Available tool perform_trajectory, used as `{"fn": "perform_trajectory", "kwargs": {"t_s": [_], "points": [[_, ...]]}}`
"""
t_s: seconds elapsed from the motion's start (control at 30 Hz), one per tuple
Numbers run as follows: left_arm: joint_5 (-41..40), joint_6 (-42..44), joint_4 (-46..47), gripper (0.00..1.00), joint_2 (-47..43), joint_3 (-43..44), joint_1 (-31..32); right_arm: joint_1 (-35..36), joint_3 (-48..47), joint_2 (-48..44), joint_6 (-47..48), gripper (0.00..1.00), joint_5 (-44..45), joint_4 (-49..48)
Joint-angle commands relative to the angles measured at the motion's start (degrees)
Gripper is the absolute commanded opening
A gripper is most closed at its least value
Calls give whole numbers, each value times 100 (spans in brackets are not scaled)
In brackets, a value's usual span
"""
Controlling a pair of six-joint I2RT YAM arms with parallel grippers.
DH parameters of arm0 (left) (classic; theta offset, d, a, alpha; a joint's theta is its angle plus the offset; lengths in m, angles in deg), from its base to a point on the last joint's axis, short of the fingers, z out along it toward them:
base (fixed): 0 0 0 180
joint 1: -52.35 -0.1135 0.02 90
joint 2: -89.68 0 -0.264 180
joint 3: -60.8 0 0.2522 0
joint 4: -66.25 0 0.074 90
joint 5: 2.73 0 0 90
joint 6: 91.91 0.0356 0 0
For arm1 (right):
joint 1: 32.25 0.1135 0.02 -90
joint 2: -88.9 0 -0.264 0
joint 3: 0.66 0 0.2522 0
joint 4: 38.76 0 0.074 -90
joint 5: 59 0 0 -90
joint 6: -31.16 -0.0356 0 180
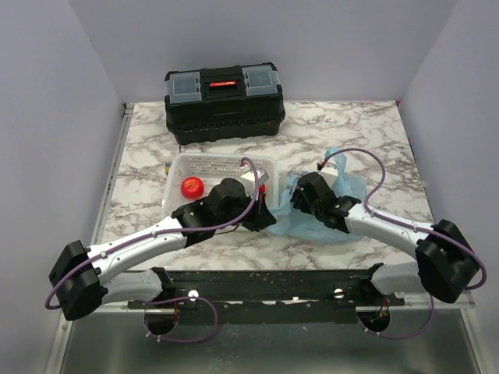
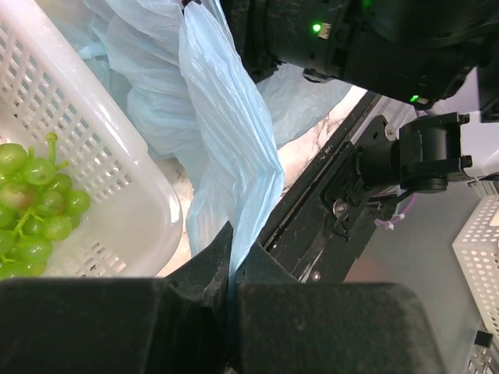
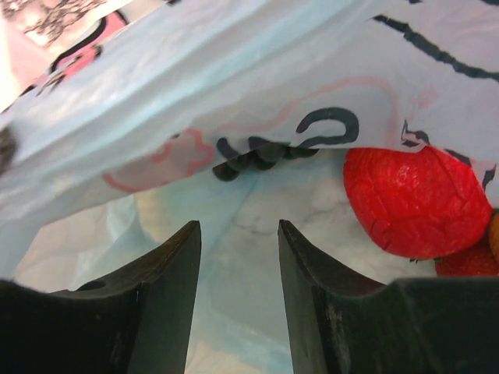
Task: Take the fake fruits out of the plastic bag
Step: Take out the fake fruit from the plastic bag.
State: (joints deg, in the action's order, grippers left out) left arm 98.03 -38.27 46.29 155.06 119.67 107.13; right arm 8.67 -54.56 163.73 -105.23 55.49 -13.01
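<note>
One light-blue plastic bag [image 1: 312, 227] is lying just right of the one white mesh basket [image 1: 226, 165], with two red fruits [image 3: 417, 202] showing inside. Two red fruits [image 1: 191, 186] and one green grape cluster [image 2: 35, 206] are sitting in that basket. The left gripper [image 2: 232, 273] is pinching the bag's film, and the right gripper [image 3: 238, 234] is gaping inside it. One black toolbox [image 1: 224, 105] is standing behind the basket on the marble-patterned table [image 1: 351, 125], between pale walls.

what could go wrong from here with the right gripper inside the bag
The right gripper is open over bare film, with the red fruit off to its side; closing now would likely pinch the plastic bag instead. The left gripper holds only a thin fold of that bag, which might slip or tear if the right arm drags on it.
</note>
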Motion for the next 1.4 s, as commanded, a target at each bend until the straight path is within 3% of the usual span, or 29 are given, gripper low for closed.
{"fn": "perform_trajectory", "kwargs": {"t_s": [0.0,0.27,0.5,0.8,1.2,1.37], "points": [[163,-60,207,0,2,-73,15,28,-95,321,-189,47,862,-388],[173,-29,197,0,-30,-63,15,19,3,520,-669,47,1350,-767],[198,-29,189,0,-67,-67,15,11,24,714,-742,61,1638,-1139],[180,-20,144,0,-149,-85,15,-31,137,1183,-814,68,1944,-1585],[118,52,26,0,-184,14,14,-41,231,1798,-1013,61,1988,-1597],[126,76,-21,0,-158,88,12,-84,213,1839,-969,50,1921,-1603]]}}
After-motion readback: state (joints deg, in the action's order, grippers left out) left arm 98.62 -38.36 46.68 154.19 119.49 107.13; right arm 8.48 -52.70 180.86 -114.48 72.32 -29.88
